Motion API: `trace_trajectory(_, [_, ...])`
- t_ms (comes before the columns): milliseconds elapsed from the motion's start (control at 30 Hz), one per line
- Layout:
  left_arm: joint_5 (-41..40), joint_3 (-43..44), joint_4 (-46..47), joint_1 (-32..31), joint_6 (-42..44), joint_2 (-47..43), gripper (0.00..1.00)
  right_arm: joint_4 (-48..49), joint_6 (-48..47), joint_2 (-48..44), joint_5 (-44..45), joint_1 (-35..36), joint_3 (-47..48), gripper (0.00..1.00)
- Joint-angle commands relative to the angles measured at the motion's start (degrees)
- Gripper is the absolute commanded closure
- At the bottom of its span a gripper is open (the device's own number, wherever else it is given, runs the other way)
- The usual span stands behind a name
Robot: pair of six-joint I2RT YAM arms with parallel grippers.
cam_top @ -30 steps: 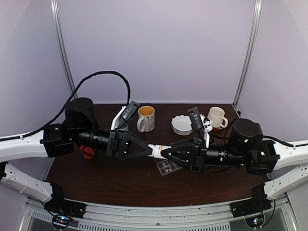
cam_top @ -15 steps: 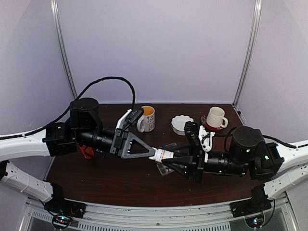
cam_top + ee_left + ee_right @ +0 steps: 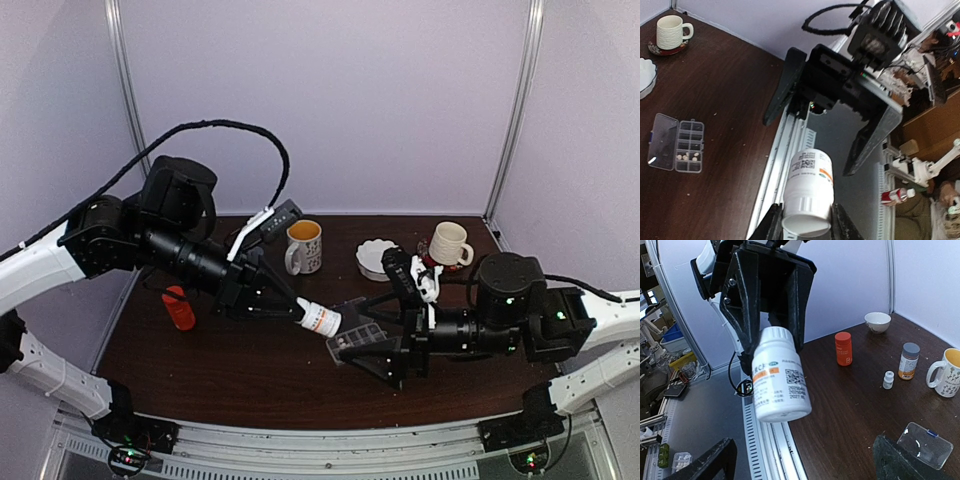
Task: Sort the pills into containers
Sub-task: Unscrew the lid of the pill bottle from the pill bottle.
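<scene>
My left gripper (image 3: 806, 220) is shut on the ribbed cap end of a white labelled bottle (image 3: 808, 183), which hangs tilted above the table (image 3: 320, 318). My right gripper (image 3: 802, 462) faces the bottle's base (image 3: 777, 375) with its jaws open wide and nothing between them. The clear pill box (image 3: 676, 144) lies flat on the dark table with its lid open, and a few pale pills (image 3: 687, 156) sit in its compartments. In the top view the box (image 3: 347, 342) lies partly hidden under the right gripper (image 3: 368, 340).
An orange bottle (image 3: 843, 348), a grey-capped bottle (image 3: 909, 360) and a tiny white bottle (image 3: 888, 379) stand on the table. Further back are a yellow-lined mug (image 3: 303, 246), a white bowl (image 3: 378, 258) and a cream mug (image 3: 449, 243) on a coaster. The table's metal front rail (image 3: 772, 450) lies below the bottle.
The right gripper has opened and let go of the bottle's base. The left arm has moved slightly to the left with the bottle, tilting it down.
</scene>
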Motion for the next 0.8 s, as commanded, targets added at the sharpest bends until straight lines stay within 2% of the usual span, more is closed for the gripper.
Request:
trace_trajectory(0, [-8.3, 2.2, -12.8, -0.8, 19.4, 1.2, 0.91, -3.2, 6.8, 2.1, -14.2, -3.1, 3.7, 0.06])
trace_trajectory(133, [-6.1, -0.1, -10.0, -0.8, 27.1, -0.9, 0.91, 3.0, 11.6, 3.0, -24.0, -5.4, 2.1, 0.10])
trace_trajectory(333, [1.3, -1.7, -8.0, -0.8, 35.8, -3.0, 0.95, -0.3, 9.4, 6.4, -24.8, -5.5, 5.6, 0.14])
trace_trajectory(567, [4.0, -6.3, -1.4, -0.9, 38.9, -6.0, 1.00, 5.7, 12.2, 11.5, -28.2, -5.7, 7.4, 0.23])
trace_trajectory(767, [5.1, -6.7, -0.6, -0.9, 39.2, -6.6, 1.00, 10.3, 15.5, 14.9, -30.3, -6.3, 7.6, 0.26])
